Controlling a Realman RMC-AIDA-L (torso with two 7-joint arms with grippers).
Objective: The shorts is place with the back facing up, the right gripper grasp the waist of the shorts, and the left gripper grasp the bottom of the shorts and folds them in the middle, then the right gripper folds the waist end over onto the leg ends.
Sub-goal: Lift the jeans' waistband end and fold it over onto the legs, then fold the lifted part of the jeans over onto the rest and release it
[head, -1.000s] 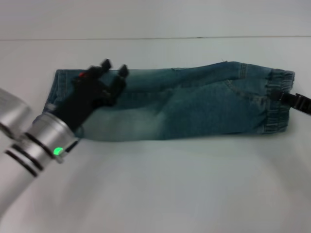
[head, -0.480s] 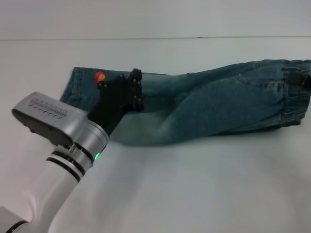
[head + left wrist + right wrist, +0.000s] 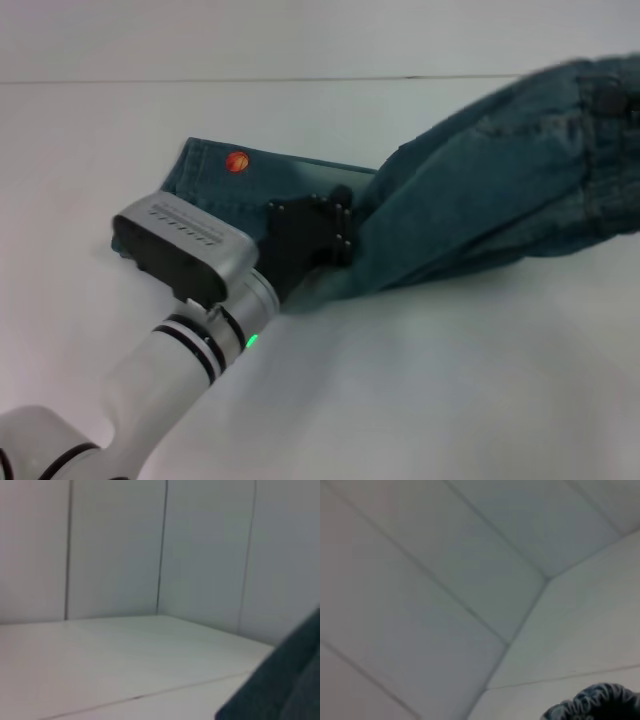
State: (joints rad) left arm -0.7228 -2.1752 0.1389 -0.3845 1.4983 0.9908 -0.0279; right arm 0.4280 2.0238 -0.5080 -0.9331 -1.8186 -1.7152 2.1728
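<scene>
Here the left pincer [image 3: 335, 235] presses the shorts [image 3: 470, 190], waist end raised.

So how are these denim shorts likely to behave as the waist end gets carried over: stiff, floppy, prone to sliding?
The shorts look floppy: the raised waist end sags in a curve rather than holding flat. They probably slide easily on the smooth white table, so the left gripper resting on the leg half likely helps anchor them. The denim looks thick enough to drape heavily.

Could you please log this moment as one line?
step: second fold | faded blue-green denim shorts: waist end lifted | right gripper: at waist | left gripper: on mid-shorts
</scene>
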